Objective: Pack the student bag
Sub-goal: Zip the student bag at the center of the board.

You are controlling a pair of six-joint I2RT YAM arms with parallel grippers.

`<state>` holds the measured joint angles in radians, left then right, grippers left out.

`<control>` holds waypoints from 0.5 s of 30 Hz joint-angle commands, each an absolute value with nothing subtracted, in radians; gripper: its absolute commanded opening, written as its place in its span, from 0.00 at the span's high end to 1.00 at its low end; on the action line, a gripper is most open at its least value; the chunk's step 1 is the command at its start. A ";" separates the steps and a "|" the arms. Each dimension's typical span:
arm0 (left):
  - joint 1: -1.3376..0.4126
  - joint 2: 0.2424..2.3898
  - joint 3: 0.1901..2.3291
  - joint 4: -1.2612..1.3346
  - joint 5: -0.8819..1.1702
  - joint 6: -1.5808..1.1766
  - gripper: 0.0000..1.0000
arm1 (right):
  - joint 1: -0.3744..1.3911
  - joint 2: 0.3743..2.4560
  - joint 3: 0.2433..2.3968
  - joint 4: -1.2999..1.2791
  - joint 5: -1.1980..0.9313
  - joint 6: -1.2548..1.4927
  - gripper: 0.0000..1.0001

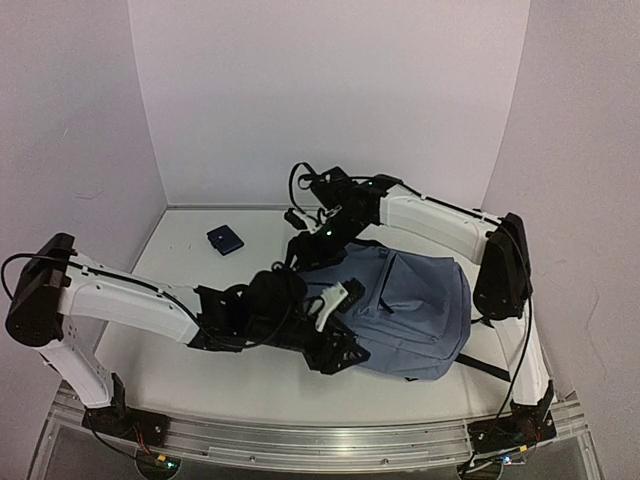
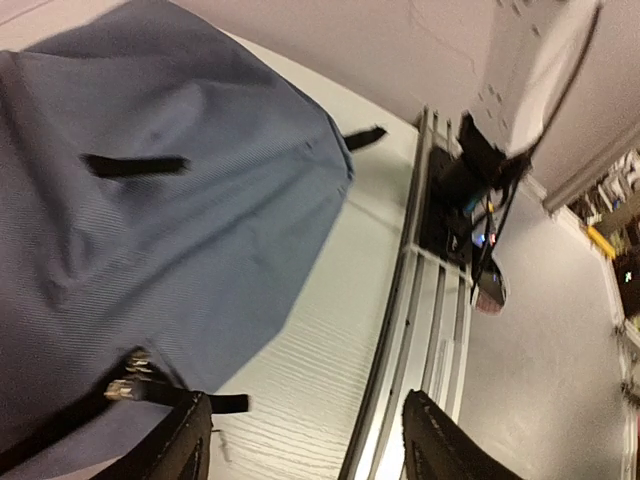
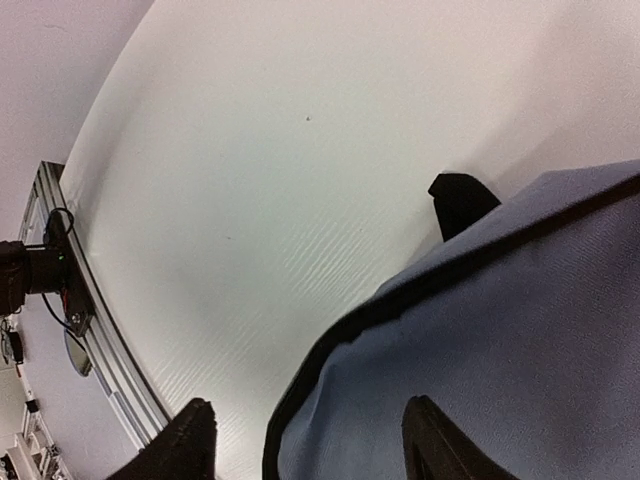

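The slate-blue student bag [image 1: 405, 310] lies flat on the white table, right of centre. My left gripper [image 1: 338, 356] is at its near left edge. In the left wrist view the gripper [image 2: 310, 445] is open and empty, with the bag [image 2: 150, 230] to its left and a zipper pull [image 2: 125, 385] by the left finger. My right gripper [image 1: 306, 246] is at the bag's far left edge. In the right wrist view it [image 3: 310, 445] is open, its jaws standing either side of the bag's black-trimmed edge [image 3: 340, 335]. A small dark blue book [image 1: 225, 239] lies far left on the table.
The table's near metal rail [image 2: 430, 300] runs some way off from my left gripper. The right arm's base [image 2: 520, 90] stands at that rail. A black strap [image 1: 488, 368] trails from the bag toward the near right. White walls close in the back and sides.
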<state>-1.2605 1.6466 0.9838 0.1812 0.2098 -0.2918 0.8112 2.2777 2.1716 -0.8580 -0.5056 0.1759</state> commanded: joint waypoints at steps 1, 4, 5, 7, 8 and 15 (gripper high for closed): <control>-1.156 1.512 0.979 0.150 0.192 -0.342 0.32 | 0.730 2.038 2.091 -0.816 -0.486 0.108 0.19; -1.104 1.487 1.014 0.058 0.112 -0.334 0.27 | 0.644 1.926 1.988 -0.815 -0.523 0.107 0.09; -1.068 1.487 1.035 0.014 0.101 -0.345 0.25 | 0.618 1.882 1.955 -0.814 -0.523 0.104 0.08; -0.992 1.500 1.074 -0.062 0.085 -0.384 0.22 | 0.563 1.811 1.862 -0.814 -0.503 0.086 0.07; -0.966 1.509 1.090 -0.087 0.067 -0.390 0.22 | 0.536 1.779 1.823 -0.814 -0.487 0.072 0.07; -0.904 1.586 1.175 -0.230 -0.040 -0.454 0.21 | 0.354 1.623 1.593 -0.825 -0.417 -0.035 0.07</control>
<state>-0.9049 1.5522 1.1158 -0.1127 0.0217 -0.3952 0.4114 1.6673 1.6902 -0.8074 -0.4712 0.0651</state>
